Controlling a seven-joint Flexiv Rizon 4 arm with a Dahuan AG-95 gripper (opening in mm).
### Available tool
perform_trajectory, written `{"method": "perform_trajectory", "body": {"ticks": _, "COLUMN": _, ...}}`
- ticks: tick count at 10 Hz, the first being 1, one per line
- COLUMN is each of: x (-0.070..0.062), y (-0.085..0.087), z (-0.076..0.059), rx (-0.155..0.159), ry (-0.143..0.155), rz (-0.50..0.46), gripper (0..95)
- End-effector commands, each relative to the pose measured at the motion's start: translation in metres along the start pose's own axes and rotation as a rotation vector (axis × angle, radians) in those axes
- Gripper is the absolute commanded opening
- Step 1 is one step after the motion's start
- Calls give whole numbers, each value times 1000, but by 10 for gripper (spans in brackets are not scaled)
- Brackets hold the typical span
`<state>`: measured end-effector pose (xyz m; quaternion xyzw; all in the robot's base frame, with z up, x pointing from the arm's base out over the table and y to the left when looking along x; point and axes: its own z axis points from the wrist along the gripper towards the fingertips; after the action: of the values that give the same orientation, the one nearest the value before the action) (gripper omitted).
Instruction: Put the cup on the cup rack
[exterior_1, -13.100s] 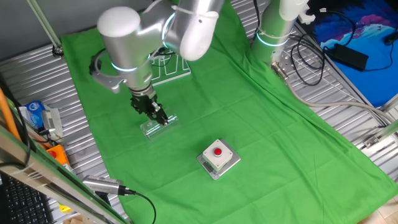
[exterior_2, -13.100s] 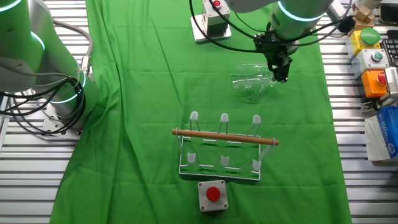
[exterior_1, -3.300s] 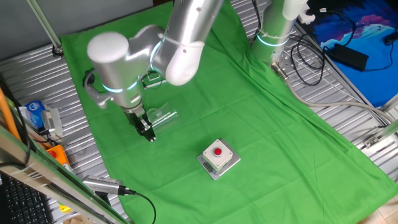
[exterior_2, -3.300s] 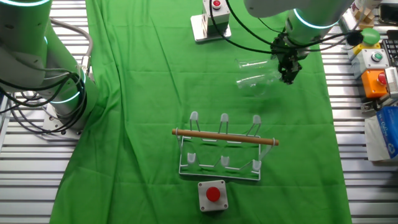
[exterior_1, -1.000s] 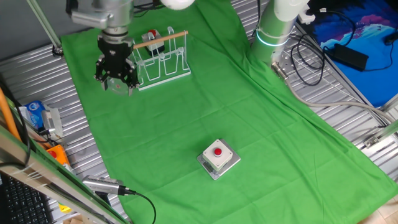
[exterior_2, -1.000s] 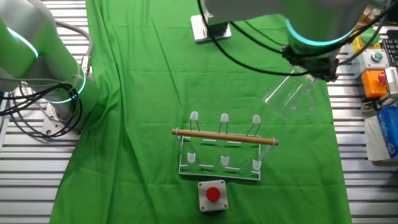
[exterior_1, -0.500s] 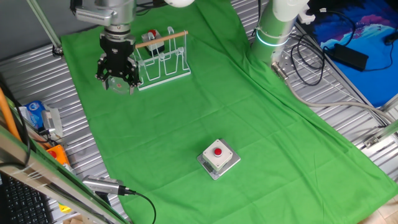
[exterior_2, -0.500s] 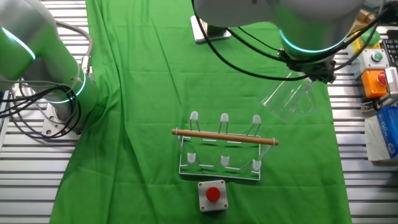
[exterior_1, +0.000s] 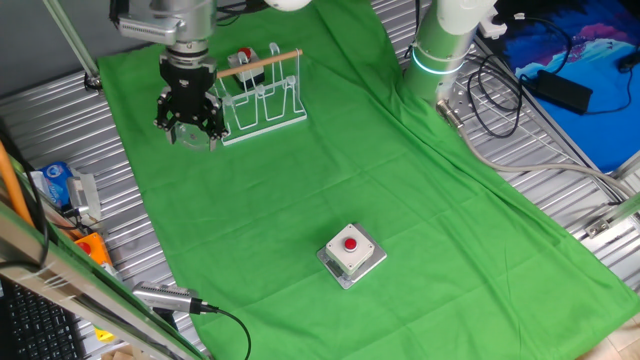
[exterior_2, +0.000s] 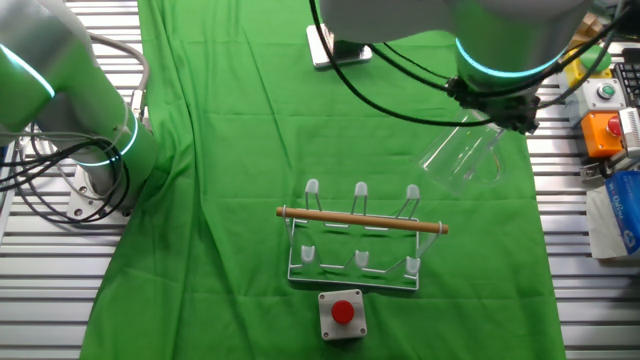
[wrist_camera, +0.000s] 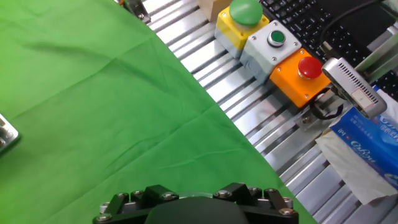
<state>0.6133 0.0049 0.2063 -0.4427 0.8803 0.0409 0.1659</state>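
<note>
Claw (exterior_1: 189, 128) clamped on the cup (exterior_2: 462, 160) above green cloth (exterior_1: 330, 170) over slatted metal table (exterior_2: 580, 270).

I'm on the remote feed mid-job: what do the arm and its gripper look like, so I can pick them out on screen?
The arm is glossy silver-grey with rounded joint housings; in the other fixed view a glowing teal ring circles a joint. Black cables loop from it over the green cloth. The gripper is a compact black unit with dark fingers. The hand view shows its black, bolted finger joints at the bottom edge.
</note>
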Motion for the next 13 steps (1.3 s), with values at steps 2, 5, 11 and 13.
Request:
{"method": "perform_trajectory", "body": {"ticks": 2, "x": 0, "y": -1, "z": 1, "rx": 12, "ry": 222, "rz": 62, "gripper": 0}}
{"method": "perform_trajectory", "body": {"ticks": 5, "x": 0, "y": -1, "z": 1, "rx": -1, "ry": 252, "rz": 115, "gripper": 0}}
{"method": "perform_trajectory", "body": {"ticks": 11, "x": 0, "y": -1, "z": 1, "rx": -1, "ry": 260, "rz": 117, "gripper": 0}}
{"method": "perform_trajectory", "body": {"ticks": 13, "x": 0, "y": -1, "z": 1, "rx": 3, "ry": 257, "rz": 124, "gripper": 0}}
